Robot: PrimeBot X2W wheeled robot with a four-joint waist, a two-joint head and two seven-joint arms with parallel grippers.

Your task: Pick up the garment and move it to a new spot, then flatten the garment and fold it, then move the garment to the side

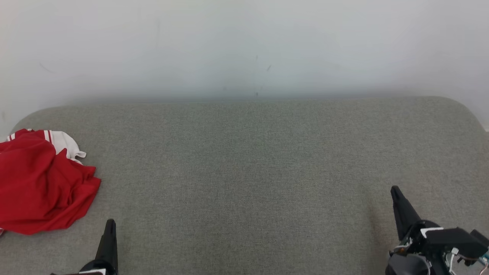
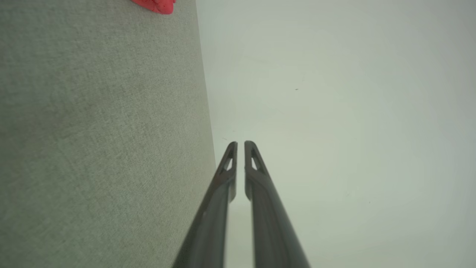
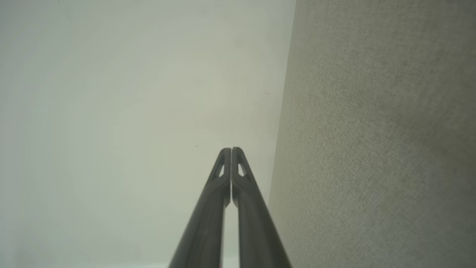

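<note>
A crumpled red garment [image 1: 42, 187] with white striped trim lies at the far left of the grey fabric surface [image 1: 248, 172], partly cut off by the head view's left edge. My left gripper [image 1: 110, 223] stands shut near the front edge, just right of the garment and apart from it. At the lower right my right gripper [image 1: 394, 190] is shut and holds nothing. In the left wrist view the left gripper [image 2: 240, 143] points at the pale wall, and a corner of the garment [image 2: 156, 5] shows at the top. The right gripper [image 3: 231, 149] has its fingertips together.
A pale wall [image 1: 244, 46] rises behind the far edge of the grey surface. The surface has rounded back corners. A wide stretch of bare grey fabric lies between the two grippers and to the right of the garment.
</note>
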